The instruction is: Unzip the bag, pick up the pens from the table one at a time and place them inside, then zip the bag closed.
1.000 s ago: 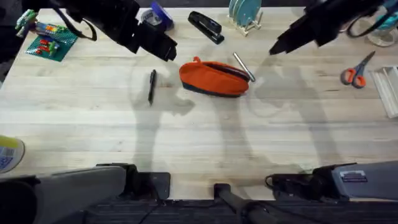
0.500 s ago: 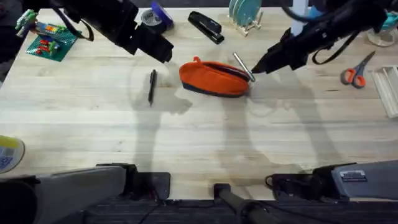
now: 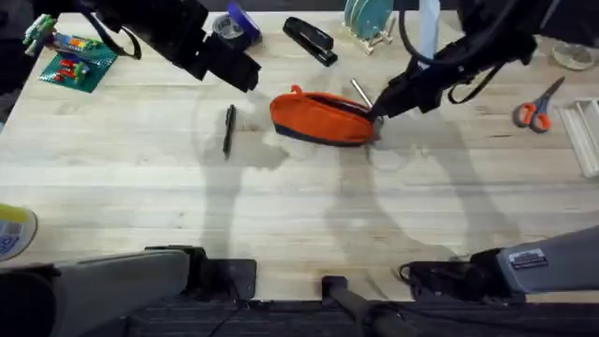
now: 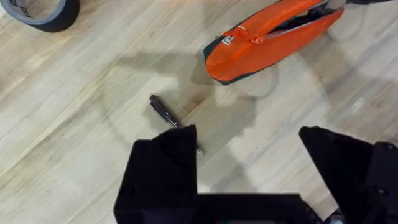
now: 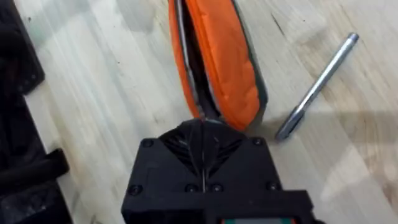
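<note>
The orange bag (image 3: 318,118) lies on the table (image 3: 299,206), a dark slit running along its top. My right gripper (image 3: 378,108) is shut, its tips touching the bag's (image 5: 225,56) right end; whether they pinch anything is hidden. The silvery pen (image 3: 359,91) lies just behind that end, also clear in the right wrist view as a grey pen (image 5: 317,87). The black pen (image 3: 228,129) lies left of the bag. My left gripper (image 3: 241,71) hovers open above and behind it; its wrist view shows the black pen (image 4: 163,112) partly behind one finger (image 4: 165,168), the bag (image 4: 267,37) farther off.
A black stapler (image 3: 310,40) and a rack of teal plates (image 3: 367,19) sit behind the bag. Orange-handled scissors (image 3: 535,109) lie at the right, a green brick plate (image 3: 77,60) at the far left, and a tape roll (image 4: 40,12) near the left gripper.
My right arm has swung left and down from the back right until its tips reached the bag's right end. The left arm, bag and pens have stayed put.
</note>
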